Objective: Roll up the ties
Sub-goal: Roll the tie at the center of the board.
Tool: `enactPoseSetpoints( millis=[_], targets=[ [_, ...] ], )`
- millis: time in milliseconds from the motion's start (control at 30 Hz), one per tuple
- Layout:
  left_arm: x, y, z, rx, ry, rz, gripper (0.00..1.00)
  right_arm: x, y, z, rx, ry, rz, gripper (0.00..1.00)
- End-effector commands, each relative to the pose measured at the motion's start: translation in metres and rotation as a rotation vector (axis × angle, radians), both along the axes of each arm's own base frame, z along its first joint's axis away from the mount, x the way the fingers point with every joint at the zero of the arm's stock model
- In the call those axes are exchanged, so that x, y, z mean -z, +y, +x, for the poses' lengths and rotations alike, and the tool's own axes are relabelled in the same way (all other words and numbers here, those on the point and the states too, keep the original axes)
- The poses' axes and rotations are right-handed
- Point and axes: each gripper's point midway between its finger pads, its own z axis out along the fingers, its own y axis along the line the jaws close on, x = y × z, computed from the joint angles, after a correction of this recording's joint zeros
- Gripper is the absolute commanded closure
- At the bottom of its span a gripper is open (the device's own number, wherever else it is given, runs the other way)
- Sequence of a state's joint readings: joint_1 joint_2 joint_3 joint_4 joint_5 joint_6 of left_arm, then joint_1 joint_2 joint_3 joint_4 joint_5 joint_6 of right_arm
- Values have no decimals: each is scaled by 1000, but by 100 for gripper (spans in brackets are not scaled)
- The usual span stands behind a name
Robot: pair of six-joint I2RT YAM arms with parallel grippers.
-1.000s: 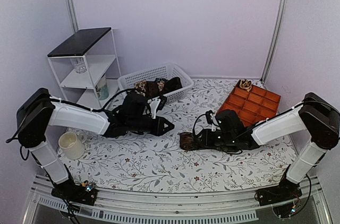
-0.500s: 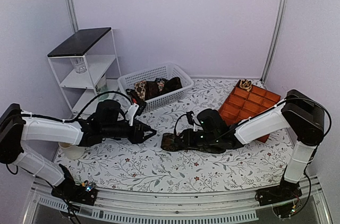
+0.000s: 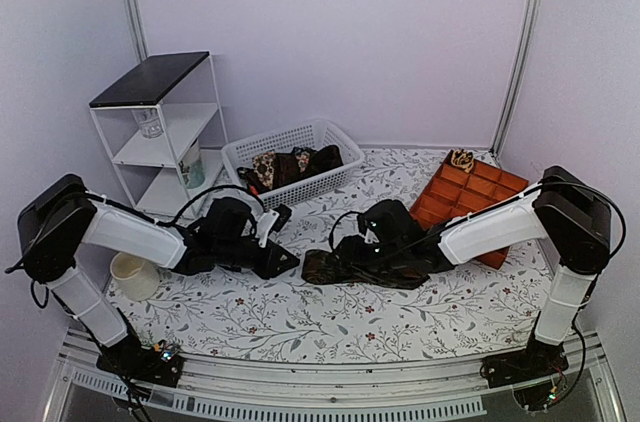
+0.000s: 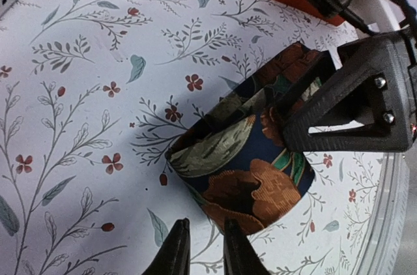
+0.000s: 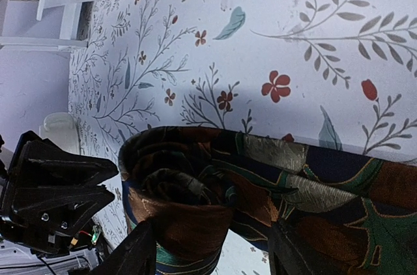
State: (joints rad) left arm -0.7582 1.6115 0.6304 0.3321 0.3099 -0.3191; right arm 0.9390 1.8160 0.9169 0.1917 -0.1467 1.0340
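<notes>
A dark tie with green and rust flowers lies on the table, its end wound into a loose roll (image 5: 186,190) (image 4: 241,171) (image 3: 318,266). My right gripper (image 5: 215,252) (image 3: 345,257) is open and straddles the roll, its fingers (image 5: 133,252) standing beside the fabric without pinching it. My left gripper (image 4: 203,249) (image 3: 283,260) points at the roll from the left. Its fingertips stand a narrow gap apart over bare table, just short of the tie's edge, holding nothing. Other ties (image 3: 290,164) are heaped in the white basket (image 3: 330,132).
An orange compartment tray (image 3: 480,197) sits at the back right with a small rolled item (image 3: 461,159) in its far corner. A white shelf unit (image 3: 160,122) stands at the left, and a cream cup (image 3: 130,274) rests by the left arm.
The right gripper slid the roll leftward and then widened its jaws around it. The left arm pulled back, then reached right to the roll again, its jaws opening and narrowing.
</notes>
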Motion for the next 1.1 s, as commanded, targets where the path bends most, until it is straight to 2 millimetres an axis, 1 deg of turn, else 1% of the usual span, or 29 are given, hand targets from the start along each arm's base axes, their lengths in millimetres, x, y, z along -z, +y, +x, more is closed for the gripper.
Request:
enactPoseSetpoints(
  millis=[0,100,167,300,433,500,600,767,1000,1067],
  targets=[
    [-12,-10,8,-13,11,-72,82,-9,5,-1,35,23,14,40],
    [-9,-12,8,-20,29,-79,84,-3,6,-2,29,32,8,41],
    [-7,-13,8,-26,39,-88,85,-3,9,0,15,20,3,45],
    [0,-13,6,-39,74,-96,87,-2,7,5,-27,-56,-41,59],
    [-2,-16,3,-26,92,-121,89,7,1,9,-76,-83,-73,67],
    [-3,-22,0,-7,96,-134,90,9,-1,13,-93,-105,-85,68],
    [-4,-32,-6,11,103,-142,94,11,-4,19,-106,-130,-91,70],
    [3,-48,-12,38,124,-131,99,8,-10,28,-100,-155,-86,72],
    [8,-52,-9,27,114,-91,100,2,-10,26,-105,-156,-65,72],
    [10,-51,-9,26,113,-86,100,-7,-13,26,-79,-153,-59,68]
  ],
)
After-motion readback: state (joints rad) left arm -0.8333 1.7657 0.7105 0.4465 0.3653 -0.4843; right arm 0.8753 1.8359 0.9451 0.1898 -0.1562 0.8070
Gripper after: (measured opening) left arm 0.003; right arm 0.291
